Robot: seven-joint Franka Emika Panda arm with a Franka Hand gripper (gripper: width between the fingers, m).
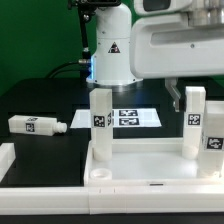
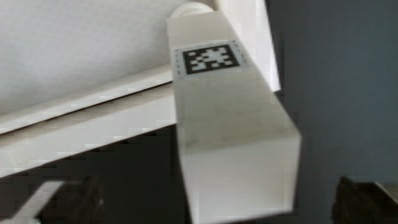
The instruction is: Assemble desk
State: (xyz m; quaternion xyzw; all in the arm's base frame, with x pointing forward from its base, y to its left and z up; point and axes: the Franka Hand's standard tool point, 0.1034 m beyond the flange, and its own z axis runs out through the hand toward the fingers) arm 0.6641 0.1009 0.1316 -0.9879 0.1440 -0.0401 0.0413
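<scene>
The white desk tabletop [image 1: 140, 162] lies flat at the front of the table. A tagged white leg [image 1: 100, 122] stands upright at its left corner. A second leg [image 1: 194, 115] stands at its right corner, and a third [image 1: 215, 135] shows at the exterior view's right edge. Another leg [image 1: 35, 125] lies loose on the black table to the left. My gripper [image 1: 185, 92] hangs just above the right leg. In the wrist view that leg [image 2: 222, 130] sits between my gripper's [image 2: 210, 205] dark fingers [image 2: 50, 200], which stand wide apart and clear of it. The tabletop [image 2: 71, 60] lies behind it.
The marker board [image 1: 132, 117] lies flat behind the tabletop, in front of the arm's white base [image 1: 110, 55]. A long white border rail [image 1: 60, 200] runs along the front and left of the table.
</scene>
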